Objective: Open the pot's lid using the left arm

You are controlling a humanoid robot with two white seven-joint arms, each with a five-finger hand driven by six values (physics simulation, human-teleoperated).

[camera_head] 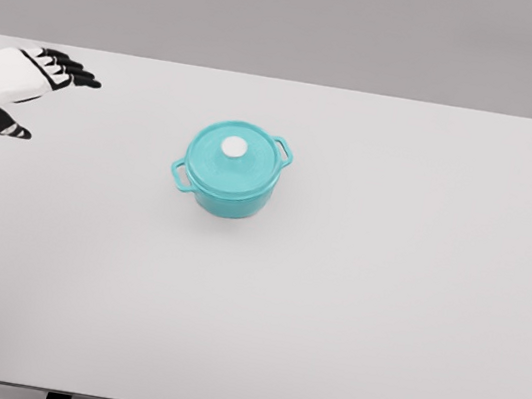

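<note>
A teal pot (pixel 231 182) with two side handles stands near the middle of the white table (pixel 351 304). Its teal lid (pixel 236 157) sits closed on top, with a white round knob (pixel 235 146) at its centre. My left hand (pixel 45 94) hovers at the far left edge, well to the left of the pot and slightly further back. Its black fingers (pixel 76 70) are spread and hold nothing, and the thumb (pixel 3 123) points away below them. The right arm does not show.
The table's far edge runs across the top against a grey wall, and its near edge lies along the bottom. Nothing else stands on it besides the pot.
</note>
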